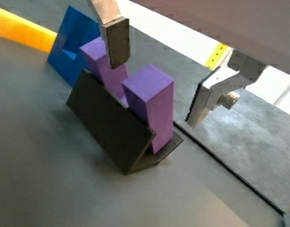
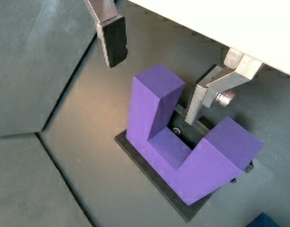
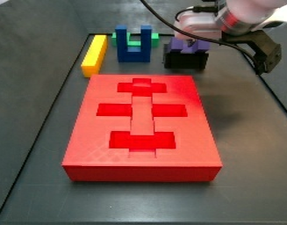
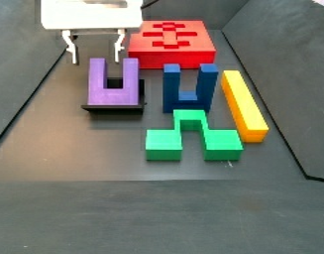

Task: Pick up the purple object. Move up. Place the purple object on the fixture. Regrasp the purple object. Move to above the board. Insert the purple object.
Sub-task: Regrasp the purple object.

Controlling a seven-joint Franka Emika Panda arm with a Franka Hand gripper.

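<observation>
Worktop (image 3: 245, 167): dark grey and matte, carrying everything here.
Board (image 3: 81, 141): large flat red slab with darker red recessed cut-outs along its middle; in a side view (image 4: 204, 45) it lies behind the row of blocks.
Yellow bar (image 4: 244, 104): long and lying flat at the end of the row, just beside the blue block; also seen beside the board's far corner (image 3: 95, 54).
Green block (image 4: 191, 139): stepped and lying flat in front of the blue block.
Blue block (image 4: 188, 87): U-shaped, prongs up, between the yellow bar and the purple object; its inside shows green (image 3: 136, 41).
Purple object (image 4: 114, 84): U-shaped, standing on the fixture with both prongs pointing up, just beside the blue block; in a wrist view (image 2: 189, 142) its bar sits down in the fixture.
Fixture (image 1: 112, 133): dark bracket on a base plate, its upright face against the purple object; its base shows under the block in a side view (image 4: 114, 109).
Gripper (image 4: 95, 48): above the purple object, fingers (image 4: 74, 47) spread apart and holding nothing; one finger (image 1: 116, 43) hangs near a prong tip, and whether it touches is unclear.
</observation>
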